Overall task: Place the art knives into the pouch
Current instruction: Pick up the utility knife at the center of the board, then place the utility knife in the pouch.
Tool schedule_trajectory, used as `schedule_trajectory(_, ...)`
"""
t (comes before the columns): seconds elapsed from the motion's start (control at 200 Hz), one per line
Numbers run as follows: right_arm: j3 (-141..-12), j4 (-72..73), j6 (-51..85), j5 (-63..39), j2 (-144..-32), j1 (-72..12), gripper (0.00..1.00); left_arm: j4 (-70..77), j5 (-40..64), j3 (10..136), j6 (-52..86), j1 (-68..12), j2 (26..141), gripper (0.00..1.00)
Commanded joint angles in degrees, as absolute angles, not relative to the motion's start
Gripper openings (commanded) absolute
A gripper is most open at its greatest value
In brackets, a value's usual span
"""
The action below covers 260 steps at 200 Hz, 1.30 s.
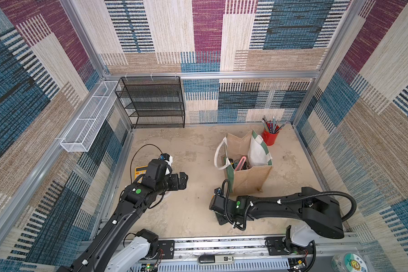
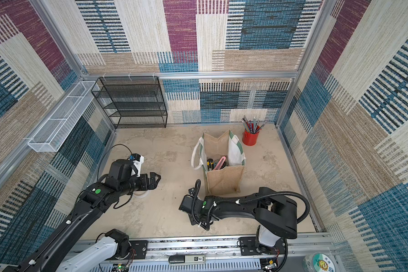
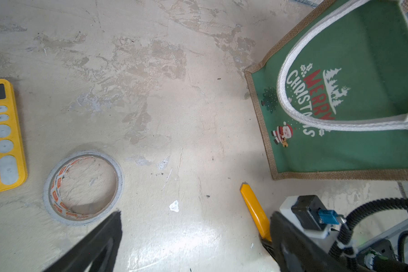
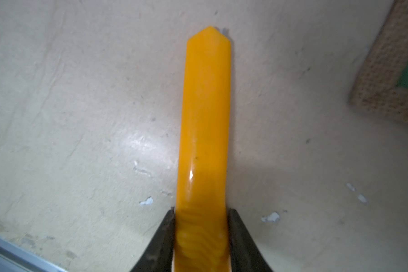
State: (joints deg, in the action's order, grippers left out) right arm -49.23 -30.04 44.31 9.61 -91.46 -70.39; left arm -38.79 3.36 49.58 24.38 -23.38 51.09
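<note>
Low on the tabletop, near the pouch's front corner: the scene is set out below.

Art knife: the orange art knife [image 4: 205, 131] lies flat or nearly flat on the tabletop [image 4: 80, 106], its pointed end away from the wrist camera, its ribbed end between the jaws.

Right gripper: the right gripper [image 4: 201, 237] has its jaws narrowed onto the knife's ribbed end, one finger against each side; it holds the knife, which appears not yet lifted.

Pouch: the pouch [image 1: 250, 179] stands upright just beside the knife, mouth open to the top, the green Christmas panel facing the left arm.

Pouch contents: several tools already sit inside, among them a pink-edged one [image 1: 241, 163] and a yellow-and-black one [image 2: 209, 163]; the rest is too dark to name.

Left gripper: the left gripper [image 2: 156, 179] hangs over bare tabletop with jaws spread wide, holding nothing.

Risks: gripped at one end, the long knife may swing or slip when raised. The soft rim and loop handle [image 3: 299, 117] could catch its tip. The crowded interior may stop it dropping fully.

Other containers: a red cup [image 1: 270, 137] holds pencils, behind the pouch.

Elsewhere: a tape roll [image 3: 83, 187] and a yellow calculator [image 3: 3, 136] lie near the left arm.
</note>
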Motion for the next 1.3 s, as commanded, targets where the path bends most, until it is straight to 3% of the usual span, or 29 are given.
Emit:
schedule_trajectory(0.0,-50.6,-29.2,44.0,10.3,-90.4,-70.4,0.32,-37.9,2.8,49.1,25.3,-23.3,50.2,0.99)
schedule_trajectory(0.376,-61.2,-26.6,38.4,14.2,-95.5,-70.0,0.29,-38.3,4.7,49.3,25.1,-23.3,47.5,0.99)
schedule_trajectory(0.746,-75.7,-24.3,30.6,13.3,-100.5,-64.6,0.28,-45.0,-4.9,53.2,21.4,-22.8,41.9,0.99)
schedule_trajectory(0.891,-83.1,-28.2,25.6,17.3,-101.4,-62.3,0.28,-45.5,-5.9,54.5,20.2,-22.8,41.0,0.99)
schedule_trajectory(1.297,-87.3,-28.0,14.6,26.3,-88.8,-50.4,0.29,-47.2,-7.1,58.7,17.4,-22.7,43.6,0.99)
